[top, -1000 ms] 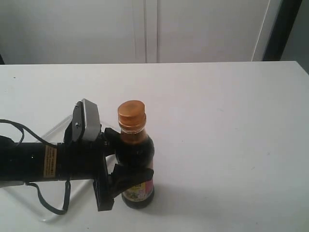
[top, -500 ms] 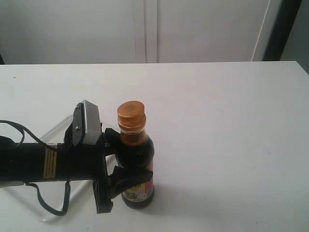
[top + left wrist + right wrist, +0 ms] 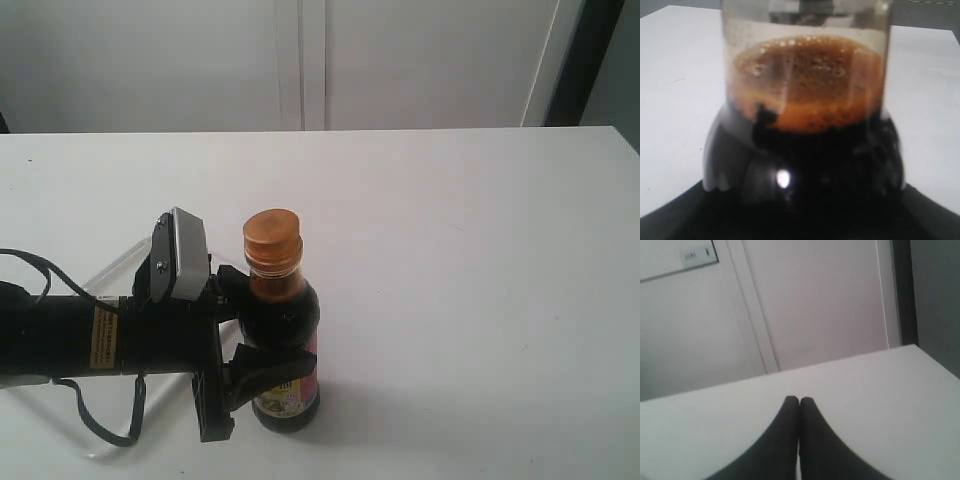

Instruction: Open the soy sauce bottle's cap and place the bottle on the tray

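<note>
The soy sauce bottle (image 3: pixel 287 398) stands upright near the table's front, dark liquid inside, a pink and yellow label low on its body. Its orange-brown cap (image 3: pixel 272 238) sits closed on the neck. My left gripper (image 3: pixel 262 326) reaches in from the left and is shut on the bottle's body, one finger above the label and one across it. In the left wrist view the bottle (image 3: pixel 807 125) fills the picture, with foamy brown liquid at the neck. The tray (image 3: pixel 112 263) lies under my left arm, only its translucent rim showing. My right gripper (image 3: pixel 799 400) is shut and empty above bare table.
A black cable (image 3: pixel 95 420) loops below the left arm. White cabinet doors (image 3: pixel 310 60) stand behind the table's far edge. The white table (image 3: pixel 480 280) stretches to the right of the bottle.
The left gripper and the bottle have stayed in the same place. The cap stays closed.
</note>
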